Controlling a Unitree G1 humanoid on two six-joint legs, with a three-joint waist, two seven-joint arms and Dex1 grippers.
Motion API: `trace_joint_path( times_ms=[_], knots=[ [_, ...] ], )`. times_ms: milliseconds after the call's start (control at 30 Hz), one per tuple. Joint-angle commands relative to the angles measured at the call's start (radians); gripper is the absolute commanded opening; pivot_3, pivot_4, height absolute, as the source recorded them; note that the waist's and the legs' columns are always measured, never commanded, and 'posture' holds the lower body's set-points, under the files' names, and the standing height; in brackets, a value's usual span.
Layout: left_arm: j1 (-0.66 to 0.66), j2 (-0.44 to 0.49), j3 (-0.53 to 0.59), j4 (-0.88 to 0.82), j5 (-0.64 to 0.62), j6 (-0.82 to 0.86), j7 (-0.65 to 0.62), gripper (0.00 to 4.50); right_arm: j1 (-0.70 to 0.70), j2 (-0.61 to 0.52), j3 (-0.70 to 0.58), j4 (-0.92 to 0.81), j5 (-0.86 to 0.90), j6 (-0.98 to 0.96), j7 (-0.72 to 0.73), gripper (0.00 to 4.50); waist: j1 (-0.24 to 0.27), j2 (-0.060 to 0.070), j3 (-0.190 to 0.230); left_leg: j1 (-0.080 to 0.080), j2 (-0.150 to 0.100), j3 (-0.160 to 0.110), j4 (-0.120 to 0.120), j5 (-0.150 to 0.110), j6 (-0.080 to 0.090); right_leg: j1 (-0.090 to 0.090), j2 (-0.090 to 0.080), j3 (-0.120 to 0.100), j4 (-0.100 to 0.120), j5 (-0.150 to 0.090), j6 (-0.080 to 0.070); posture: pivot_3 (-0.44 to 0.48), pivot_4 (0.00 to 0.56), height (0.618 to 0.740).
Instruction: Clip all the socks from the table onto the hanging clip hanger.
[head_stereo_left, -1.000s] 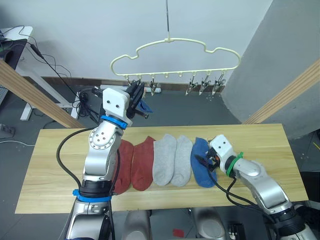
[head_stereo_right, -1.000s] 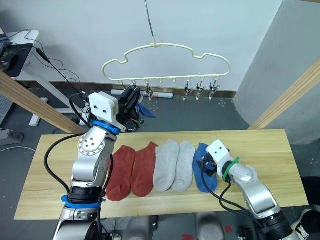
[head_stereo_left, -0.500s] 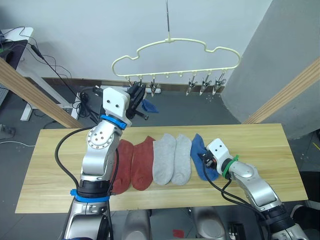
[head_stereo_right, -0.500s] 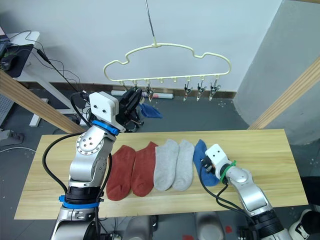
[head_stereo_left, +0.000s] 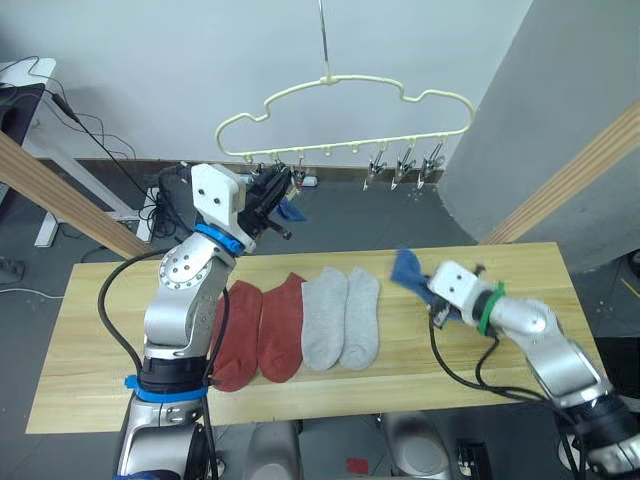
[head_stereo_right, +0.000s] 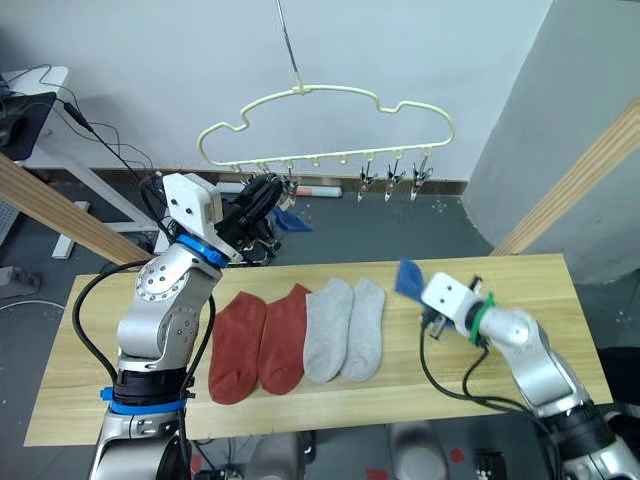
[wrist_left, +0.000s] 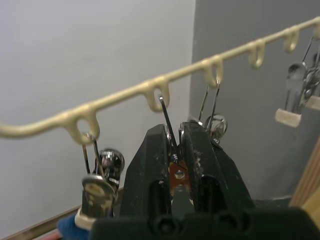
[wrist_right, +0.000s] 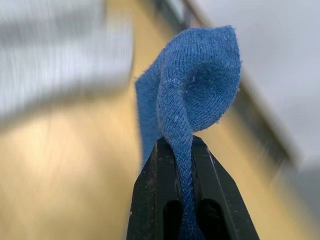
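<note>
The pale-yellow clip hanger (head_stereo_left: 345, 92) hangs behind the table (head_stereo_left: 520, 375). My left gripper (wrist_left: 172, 132) is raised to the hanger's left clips and shut on one metal clip (wrist_left: 175, 172). A blue sock (head_stereo_left: 293, 211) dangles from a clip just beside it. My right gripper (wrist_right: 177, 145) is shut on the other blue sock (head_stereo_left: 407, 268), holding it above the table's right half. Two rust-red socks (head_stereo_left: 258, 325) and two light grey socks (head_stereo_left: 342, 318) lie flat side by side in the middle of the table.
Three free clips (head_stereo_left: 405, 165) hang at the hanger's right end. Thick wooden rails (head_stereo_left: 560, 165) slant up on both sides behind the table. Cables and a white desk leg (head_stereo_left: 70, 195) are on the floor at the back left.
My right gripper has shut on the blue sock and lifted it off the table, up and to the right. The left gripper stays at the clip.
</note>
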Motion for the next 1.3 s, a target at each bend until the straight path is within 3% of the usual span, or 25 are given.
trace_joint_path(
  times_ms=[33,500,867,1300],
  knots=[
    [-0.012,0.015,0.02,-0.07,-0.043,0.034,-0.009,0.13,-0.076,0.05,0.066,0.006,-0.013,-0.045,0.061,0.0,-0.001,0.0,0.0,0.0,0.0,0.0,0.0,0.0,0.0,0.0,0.0,0.0,0.0,0.0,0.0,-0.21,0.368,0.733],
    [-0.01,0.038,0.034,-0.135,-0.118,0.157,-0.004,0.13,-0.328,0.268,0.13,0.24,-0.031,-0.148,0.103,0.0,0.0,0.0,0.0,-0.002,-0.001,-0.001,0.0,0.0,0.0,-0.001,-0.003,-0.002,-0.002,0.0,-0.001,-0.2,0.365,0.733],
    [0.007,0.033,0.026,-0.166,-0.13,0.189,0.007,0.13,-0.386,0.347,0.108,0.3,-0.029,-0.187,0.072,0.0,-0.001,0.0,0.0,-0.002,-0.001,-0.001,0.0,0.0,0.0,-0.001,-0.003,-0.002,-0.001,0.0,-0.001,-0.199,0.364,0.733],
    [0.011,0.035,0.031,-0.167,-0.122,0.191,0.013,0.13,-0.373,0.35,0.078,0.27,-0.014,-0.195,0.07,0.0,-0.001,0.0,0.0,-0.002,-0.001,-0.001,0.0,0.0,0.0,-0.001,-0.003,-0.002,0.0,0.0,-0.001,-0.198,0.366,0.733]
  ],
)
